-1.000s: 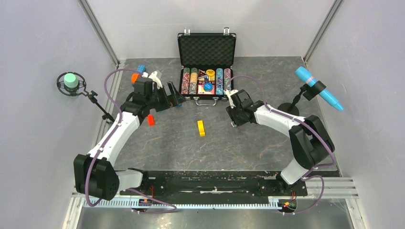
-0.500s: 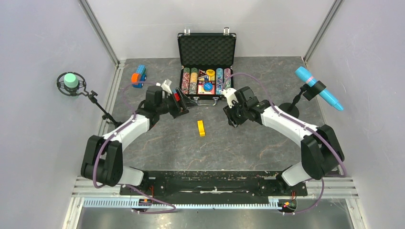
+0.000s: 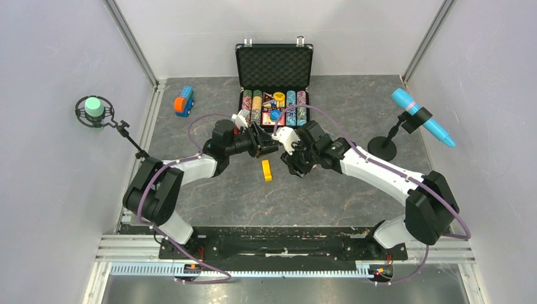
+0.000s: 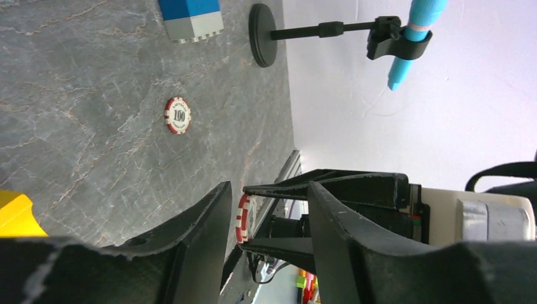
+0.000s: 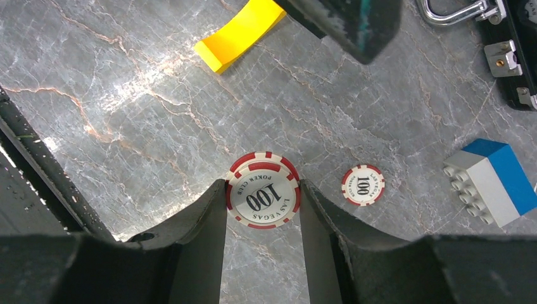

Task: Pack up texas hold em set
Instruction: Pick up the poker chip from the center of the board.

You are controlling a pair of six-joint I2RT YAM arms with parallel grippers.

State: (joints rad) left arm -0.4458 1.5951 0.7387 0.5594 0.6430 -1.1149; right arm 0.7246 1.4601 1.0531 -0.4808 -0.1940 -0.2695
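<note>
Grey marbled tabletop point(image 3: 316, 202), pale walls point(image 3: 57, 50), loose chip point(image 5: 363, 185), right hand point(image 5: 263, 193) pinching chip point(image 5: 263, 197)

place: robotics lab test cell | walls: plain pale grey panels point(image 3: 57, 50) joined by bare aluminium corner rails point(image 3: 130, 41) | surface: dark grey marble-patterned tabletop point(image 3: 209, 196) | fixtures: turquoise cylinder clamped on a black round-footed stand point(image 3: 421, 117); green-capped puck in a black ring mount point(image 3: 94, 107); black metal mounting rail point(image 3: 278, 244) along the near edge

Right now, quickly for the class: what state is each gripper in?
Left gripper: open, jaws empty and still short of the red 100 chip.
Right gripper: shut on that same chip.
</note>
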